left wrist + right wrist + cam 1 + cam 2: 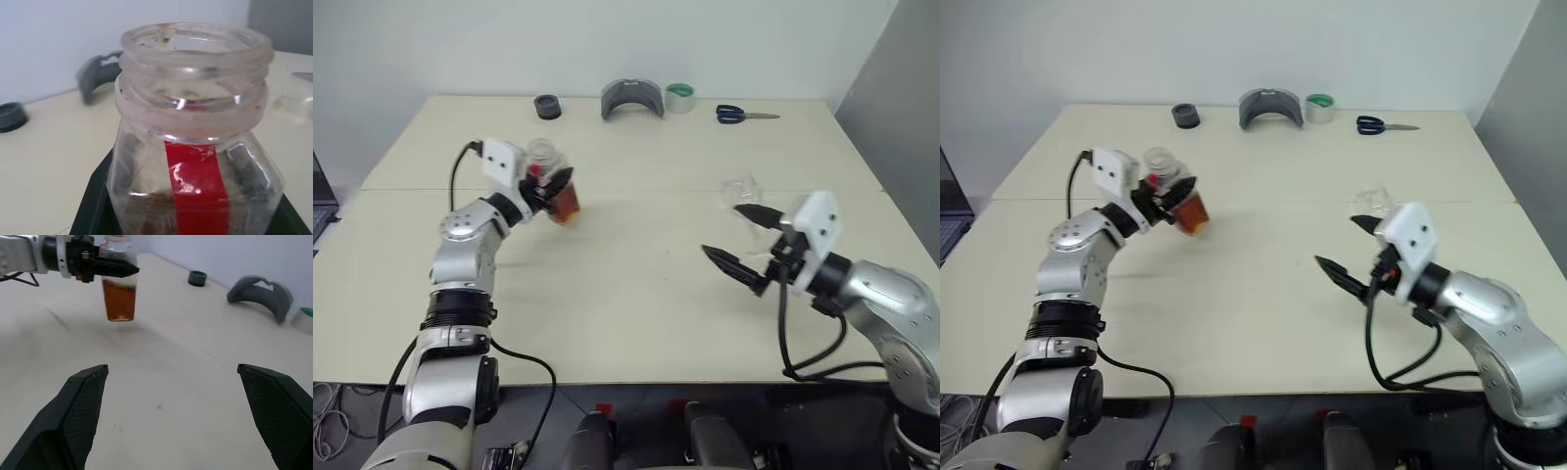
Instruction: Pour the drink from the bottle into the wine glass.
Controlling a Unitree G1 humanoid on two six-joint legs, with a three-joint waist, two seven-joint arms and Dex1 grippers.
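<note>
Left gripper (551, 186) has jaws clamped on the bottle (558, 186), held uncapped above the worktop (636, 284) w/ the drink (119, 300) inside. Right gripper (741, 238) has jaws wide open, empty, just beside the wine glass (741, 190). Step: carrying bottle back to the table's left side; next prob. needs lowering to the worktop, then release.

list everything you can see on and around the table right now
clear plastic bottle with red label strip: 1, uncapped, held above the table's left side
amber drink: fills the bottle's lower part
clear stemmed wine glass: 1, right side, behind the right end effector
small black round object: 1, far edge
grey curved object: 1, far edge
roll of tape with green core: 1, far edge
blue-handled scissors: 1, far right
beige table: 1
left end effector: shut on the bottle
right end effector: open, empty
</note>
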